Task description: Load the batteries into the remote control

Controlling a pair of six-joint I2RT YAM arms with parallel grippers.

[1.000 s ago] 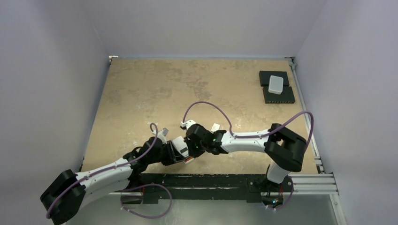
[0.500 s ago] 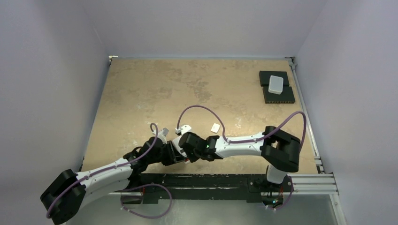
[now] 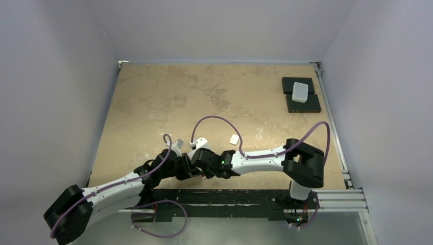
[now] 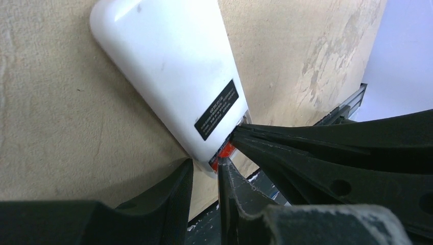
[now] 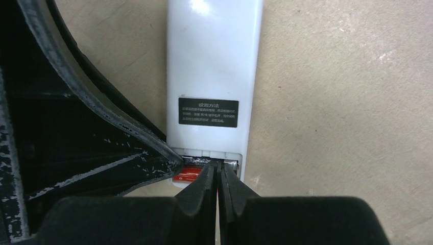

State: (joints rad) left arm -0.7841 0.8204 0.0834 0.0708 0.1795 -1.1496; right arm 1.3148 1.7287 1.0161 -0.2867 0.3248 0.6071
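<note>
The table (image 3: 153, 102) carries the remote control (image 5: 212, 66), plain back up; at the remote's open end the left end effector (image 4: 205, 167) has its jaws narrowly apart by one corner, and whether it grips I cannot tell; the right end effector (image 5: 218, 171), clenched, pokes into that end; a red patch (image 5: 186, 174) shows there.

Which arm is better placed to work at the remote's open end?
Right, probably: the shut right tool points head-on into the remote control's open end; the left tool flanks that corner.
</note>
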